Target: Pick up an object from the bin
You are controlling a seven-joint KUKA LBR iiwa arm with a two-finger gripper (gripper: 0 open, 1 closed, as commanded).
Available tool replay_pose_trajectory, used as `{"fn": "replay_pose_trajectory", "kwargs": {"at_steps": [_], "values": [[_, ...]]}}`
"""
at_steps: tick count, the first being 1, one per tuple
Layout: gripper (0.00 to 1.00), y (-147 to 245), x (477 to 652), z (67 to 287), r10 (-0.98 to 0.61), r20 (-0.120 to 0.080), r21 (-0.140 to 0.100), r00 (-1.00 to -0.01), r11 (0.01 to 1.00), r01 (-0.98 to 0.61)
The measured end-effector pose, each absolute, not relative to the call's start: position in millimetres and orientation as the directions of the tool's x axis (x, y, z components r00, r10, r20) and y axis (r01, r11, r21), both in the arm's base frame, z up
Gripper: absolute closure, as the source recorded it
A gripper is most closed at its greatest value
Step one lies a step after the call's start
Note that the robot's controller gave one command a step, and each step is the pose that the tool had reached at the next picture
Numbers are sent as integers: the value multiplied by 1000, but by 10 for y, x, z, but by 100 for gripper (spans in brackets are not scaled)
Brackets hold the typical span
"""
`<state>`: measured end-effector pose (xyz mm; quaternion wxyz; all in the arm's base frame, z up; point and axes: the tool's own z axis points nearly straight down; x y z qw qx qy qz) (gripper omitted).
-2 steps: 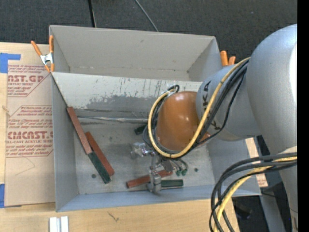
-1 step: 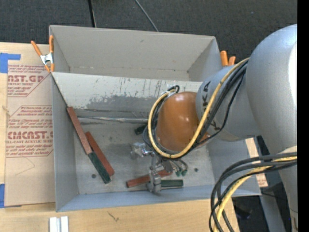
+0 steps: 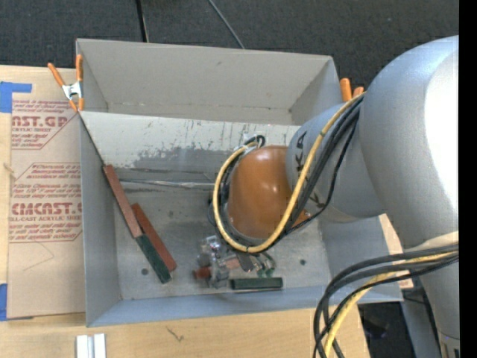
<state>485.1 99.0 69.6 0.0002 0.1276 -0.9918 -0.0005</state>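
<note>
The gripper (image 3: 215,256) is low in the bin near the front wall, right of the middle, partly hidden under the arm's wrist. A flat dark green bar (image 3: 257,283) lies just to its right on the bin floor. A small red-brown piece (image 3: 201,274) lies at its lower left, close against it. Whether either thing is between the fingers cannot be seen. Further left, a long thin brown stick (image 3: 121,200) lies slanted, with a red-brown and dark green strip (image 3: 155,250) beside its lower end.
The arm reaches in from the right and covers the bin's right half. The sloping bin walls close in on all sides; the front wall is just below the gripper. Bare floor lies between the sticks and the gripper.
</note>
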Motion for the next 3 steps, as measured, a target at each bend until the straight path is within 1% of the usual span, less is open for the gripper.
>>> {"fn": "replay_pose_trajectory", "kwargs": {"at_steps": [1,2,3], "values": [[100,989,4851,696,-253,0,1,-968,968,-253],[100,971,5132,2607,-345,-10,-2,-939,939,-345],[0,970,5116,2570,-345,-3,1,-939,939,-345]]}}
